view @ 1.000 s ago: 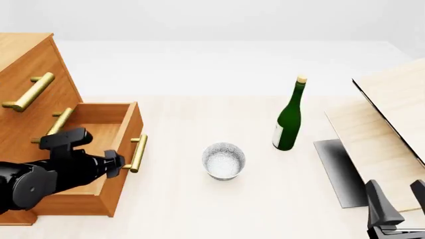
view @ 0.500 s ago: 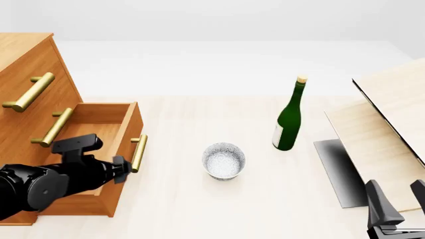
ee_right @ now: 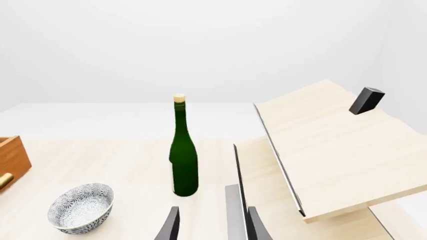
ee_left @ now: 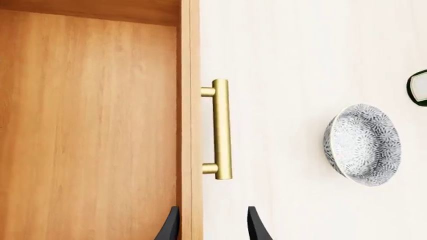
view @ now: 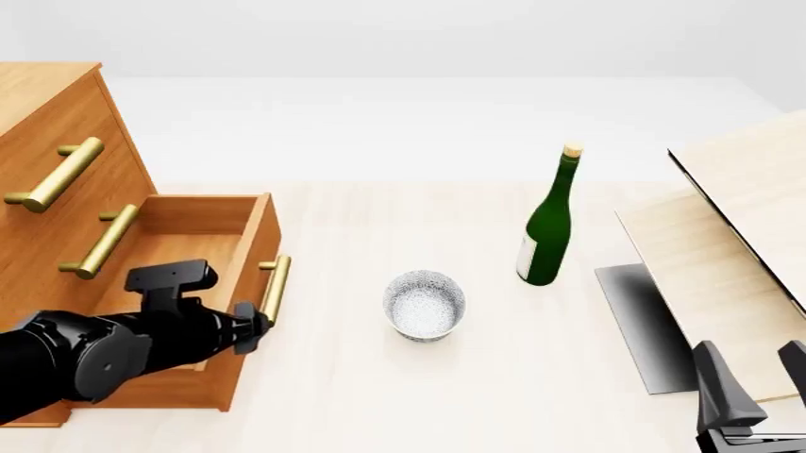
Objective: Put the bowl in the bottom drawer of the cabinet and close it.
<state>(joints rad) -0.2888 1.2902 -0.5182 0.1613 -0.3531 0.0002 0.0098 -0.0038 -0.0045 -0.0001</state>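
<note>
Since a second ago the left gripper [view: 259,326] has slid outward beside the bottom drawer [view: 189,247] handle, fingers narrowly parted, empty; the bowl [view: 425,305] sits well beyond.

The front camera sits high on the arms' side and looks forward and down over the whole bench [view: 377,396]; it sees the cabinet [view: 51,170] on the left and the pale boards [view: 743,217] on the right. The left wrist camera looks almost straight down, very close to the bottom drawer [ee_left: 93,125] and its handle [ee_left: 222,129]; the right wrist camera sits low at the near right and looks across to the far wall. All three views share the bowl [view: 425,305]; the front and right wrist views share the green bottle [ee_right: 183,155].
</note>
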